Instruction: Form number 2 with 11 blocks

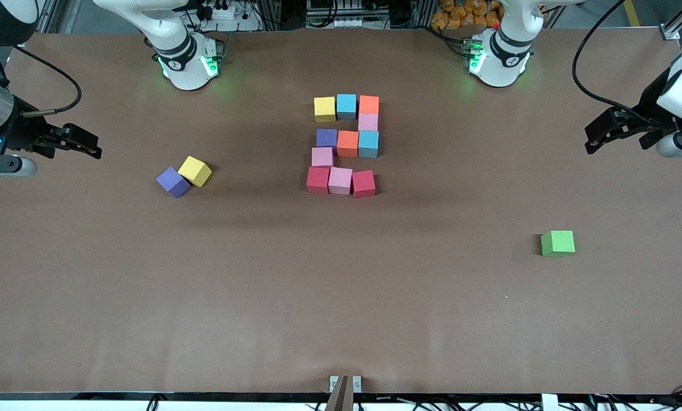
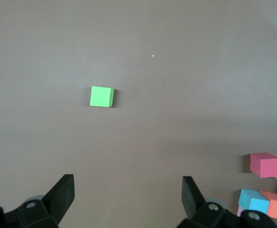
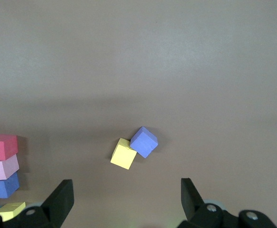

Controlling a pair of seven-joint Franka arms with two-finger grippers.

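- The left gripper (image 2: 128, 199) hangs over the table's (image 1: 341, 297) edge at the left arm's end, fingers spread wide, nothing between them.
- The right gripper (image 3: 127, 202) waits the same way at the right arm's end, jaws wide and empty.
- Midway between the two grippers, well apart from both, sits the number 2 (image 1: 345, 146): eleven blocks (image 1: 346, 142) touching, with a yellow, blue and orange top row.
- A spare purple cube (image 1: 172, 181) and spare yellow cube (image 1: 195, 170) lie touching between the figure and the right gripper.
- The green cube (image 1: 558, 242) sits alone, nearest the left gripper.
- The figure's rows look slightly uneven, though that's hard to judge from here.
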